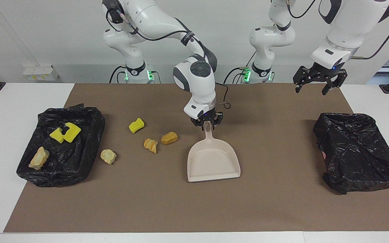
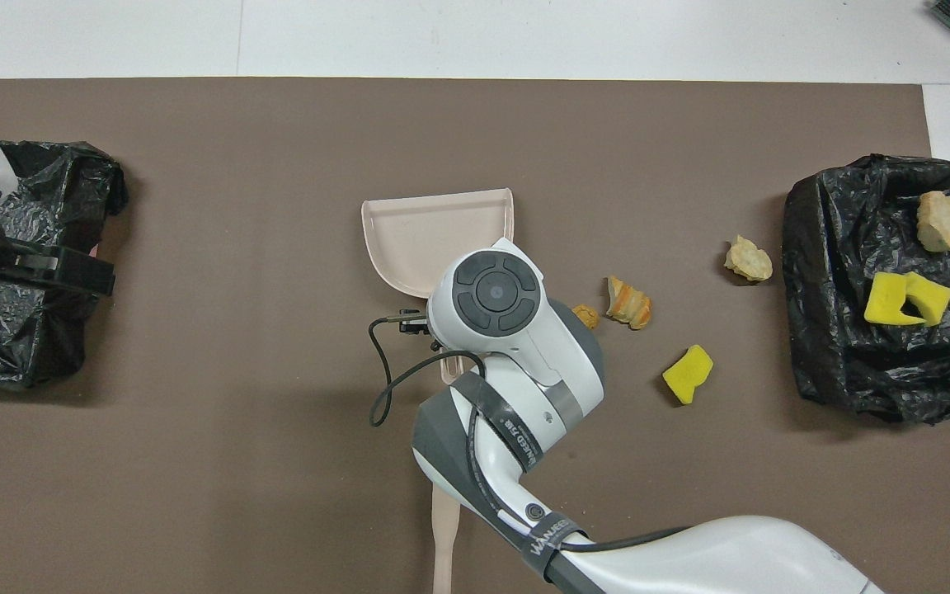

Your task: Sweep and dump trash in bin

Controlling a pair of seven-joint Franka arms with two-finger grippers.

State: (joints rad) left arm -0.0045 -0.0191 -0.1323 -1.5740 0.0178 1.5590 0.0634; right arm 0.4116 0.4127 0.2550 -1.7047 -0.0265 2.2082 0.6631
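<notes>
The beige dustpan lies flat on the brown mat's middle, mouth pointing away from the robots. My right gripper is at the tip of its handle. Loose trash lies beside it toward the right arm's end: a golden-brown piece, a bread piece, a yellow sponge and a pale piece. The black-lined bin holds a yellow sponge and a pale scrap. My left gripper hangs open and waits in the air.
A second black bag sits at the left arm's end of the mat, below the left gripper. The beige brush's handle lies near the robots, under the right arm.
</notes>
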